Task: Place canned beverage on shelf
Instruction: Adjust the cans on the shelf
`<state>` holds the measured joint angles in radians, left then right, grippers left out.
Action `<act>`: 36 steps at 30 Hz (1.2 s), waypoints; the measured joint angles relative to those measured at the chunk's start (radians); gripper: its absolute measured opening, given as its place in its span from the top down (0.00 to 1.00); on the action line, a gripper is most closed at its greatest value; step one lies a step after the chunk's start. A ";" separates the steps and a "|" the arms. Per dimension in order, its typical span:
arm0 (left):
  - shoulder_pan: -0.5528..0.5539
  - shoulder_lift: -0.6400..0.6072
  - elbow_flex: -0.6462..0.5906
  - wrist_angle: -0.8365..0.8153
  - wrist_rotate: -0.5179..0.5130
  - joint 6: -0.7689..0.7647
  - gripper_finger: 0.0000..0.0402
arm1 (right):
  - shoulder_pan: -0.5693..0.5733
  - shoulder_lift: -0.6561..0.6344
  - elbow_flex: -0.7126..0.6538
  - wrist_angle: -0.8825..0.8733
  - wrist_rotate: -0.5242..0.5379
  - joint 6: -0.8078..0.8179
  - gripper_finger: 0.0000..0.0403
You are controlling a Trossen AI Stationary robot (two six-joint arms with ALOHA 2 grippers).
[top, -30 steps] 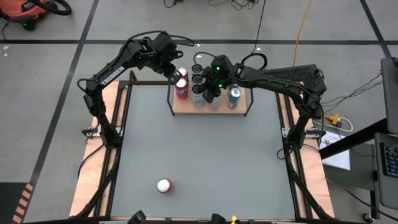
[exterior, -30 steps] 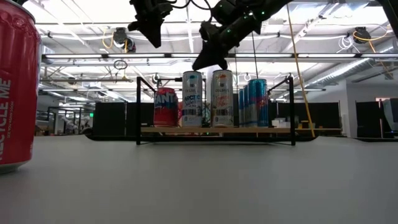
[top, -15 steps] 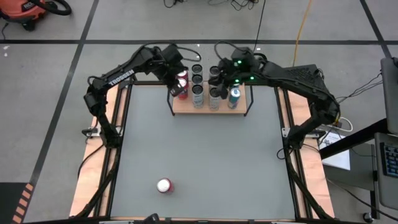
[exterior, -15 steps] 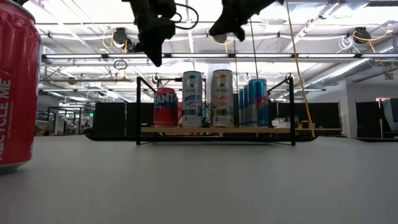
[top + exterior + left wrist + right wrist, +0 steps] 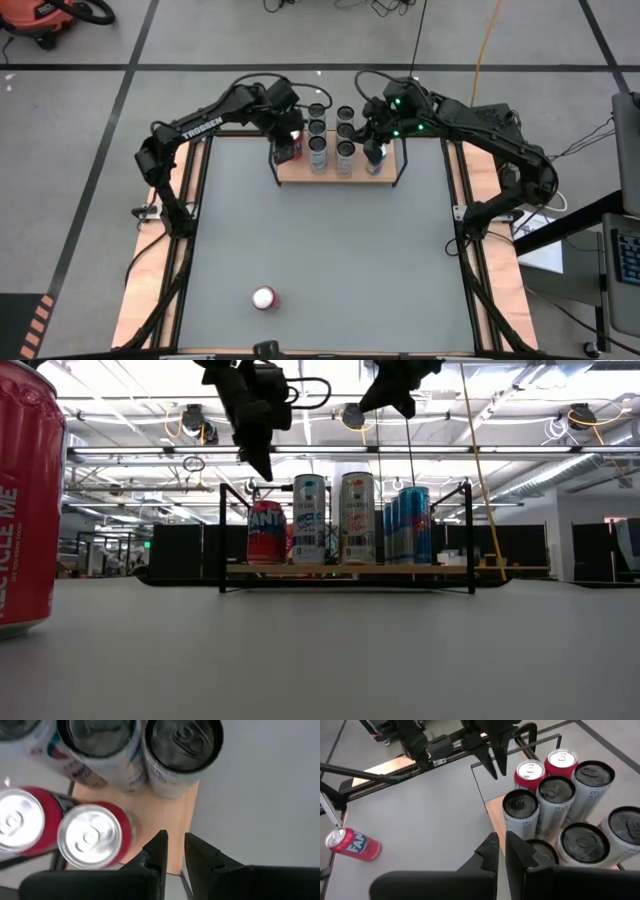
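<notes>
A red can (image 5: 263, 297) stands by itself on the grey tabletop near the front edge; it fills the left of the low view (image 5: 25, 500). The shelf (image 5: 300, 172), a light-wood board between black rod frames, stands at the far edge. Several tall cans and two red cans (image 5: 90, 837) stand on it. My left gripper (image 5: 262, 468) hangs above the shelf's left end, just over the red cans. It points steeply down, its fingers nearly together with nothing between them. My right gripper (image 5: 400, 405) is shut and empty, high above the shelf's right half.
The tall cans (image 5: 555, 800) stand close together in rows across the board, and blue ones (image 5: 410, 525) are at its right end. Black rod frames (image 5: 222, 535) rise at both ends of the shelf. Bare tabletop (image 5: 330, 250) lies between the shelf and the lone red can.
My left gripper has come down toward the red cans at the shelf's left end and rolled about its own axis. My right gripper has risen away from the tall cans and gone toward the table's right and far side. No can has moved.
</notes>
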<state>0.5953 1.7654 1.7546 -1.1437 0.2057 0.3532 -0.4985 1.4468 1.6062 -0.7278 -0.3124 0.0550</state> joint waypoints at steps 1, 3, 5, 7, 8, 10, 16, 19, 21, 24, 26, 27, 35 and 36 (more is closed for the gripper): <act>0.000 0.000 0.000 0.009 0.000 0.006 0.86 | 0.000 0.002 0.000 -0.001 -0.001 -0.007 1.00; 0.000 0.000 0.000 0.027 -0.002 0.010 0.86 | 0.002 0.004 0.000 -0.004 -0.002 -0.016 1.00; 0.000 0.000 0.000 0.034 -0.008 0.010 0.86 | 0.002 0.005 0.000 -0.003 -0.002 -0.021 1.00; 0.000 0.001 0.000 0.038 -0.020 -0.001 0.86 | 0.002 0.004 0.000 -0.002 -0.002 -0.032 1.00; 0.000 0.005 -0.001 0.041 -0.029 -0.006 0.86 | 0.002 0.004 0.000 -0.001 -0.002 -0.038 1.00; 0.000 0.012 -0.013 0.047 -0.035 -0.014 0.86 | 0.002 0.004 0.000 -0.001 -0.003 -0.043 1.00; -0.006 0.014 -0.068 0.076 -0.046 -0.077 0.89 | 0.002 0.004 0.000 -0.001 -0.003 -0.058 1.00; -0.009 0.014 -0.076 0.081 -0.061 -0.085 0.96 | 0.002 0.004 0.000 -0.003 -0.003 -0.072 1.00; -0.009 0.014 -0.076 0.086 -0.067 -0.085 0.99 | 0.002 0.004 0.000 -0.003 -0.003 -0.077 1.00; -0.009 0.014 -0.076 0.105 -0.110 -0.083 0.98 | 0.002 0.004 0.000 -0.003 -0.003 -0.088 1.00; -0.008 0.016 -0.076 0.121 -0.115 -0.081 0.98 | 0.002 0.004 0.000 -0.003 -0.003 -0.095 1.00; -0.008 0.020 -0.076 0.128 -0.116 -0.082 0.99 | 0.002 0.004 0.000 -0.003 -0.004 -0.097 1.00; -0.006 0.054 -0.077 0.117 -0.103 -0.086 1.00 | 0.002 0.004 0.000 -0.004 -0.004 -0.102 1.00; -0.008 0.057 -0.077 0.120 -0.110 -0.086 1.00 | 0.002 0.004 0.000 -0.004 -0.004 -0.102 1.00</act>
<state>0.5873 1.8219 1.6775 -1.0240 0.0956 0.2668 -0.4961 1.4509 1.6062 -0.7318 -0.3162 -0.0472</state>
